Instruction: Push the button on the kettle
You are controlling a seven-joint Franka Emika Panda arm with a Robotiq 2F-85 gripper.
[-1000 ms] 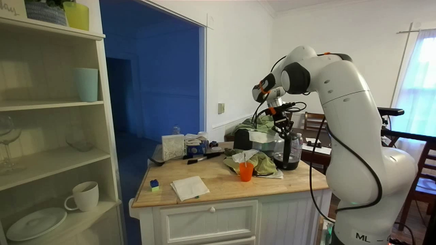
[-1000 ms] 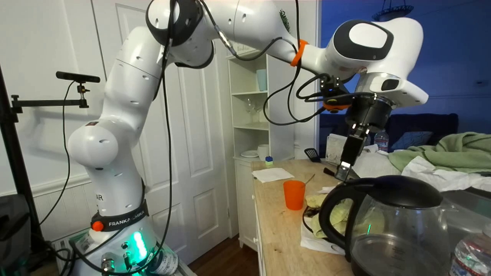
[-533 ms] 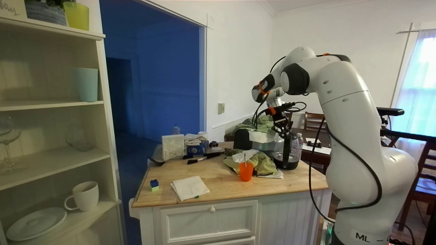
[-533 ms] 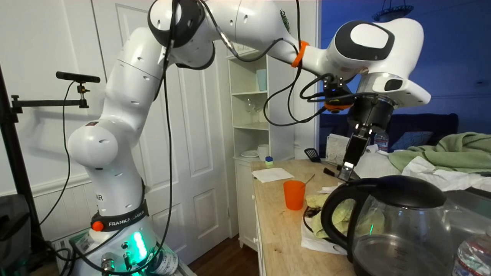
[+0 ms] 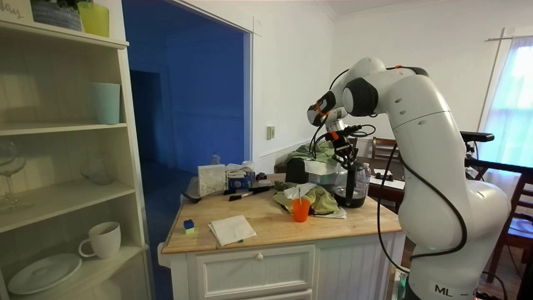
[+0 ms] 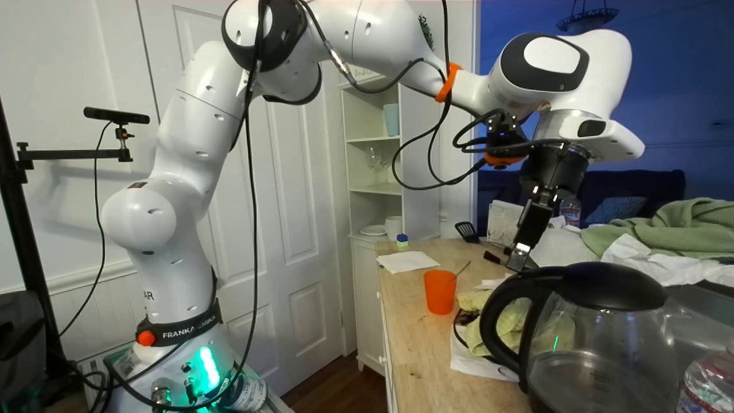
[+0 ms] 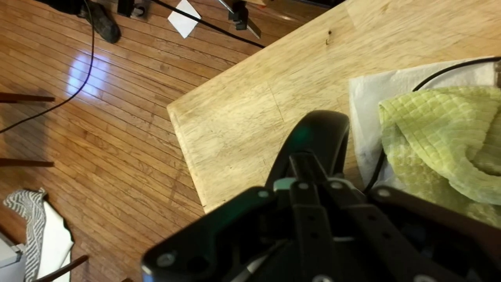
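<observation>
The kettle has a clear glass body (image 6: 596, 344), a black lid (image 6: 613, 285) and a black handle (image 6: 493, 327). In an exterior view the kettle (image 5: 351, 183) stands at the counter's right end. My gripper (image 6: 519, 264) points down right at the top of the handle, near the lid; I cannot tell whether it presses on it. In the wrist view the gripper (image 7: 306, 161) is shut with nothing between its fingertips, which overlap the dark handle (image 7: 325, 121). The kettle's button cannot be made out.
An orange cup (image 6: 440, 292) and a yellow-green cloth (image 7: 442, 129) on white paper lie beside the kettle. A plastic bottle (image 6: 711, 378) stands close on its other side. The counter edge (image 7: 184, 145) is near the handle.
Since a second ago my gripper and the kettle have both shifted slightly to the right in an exterior view. In the last half second only the arm's cables and wrist shifted a little.
</observation>
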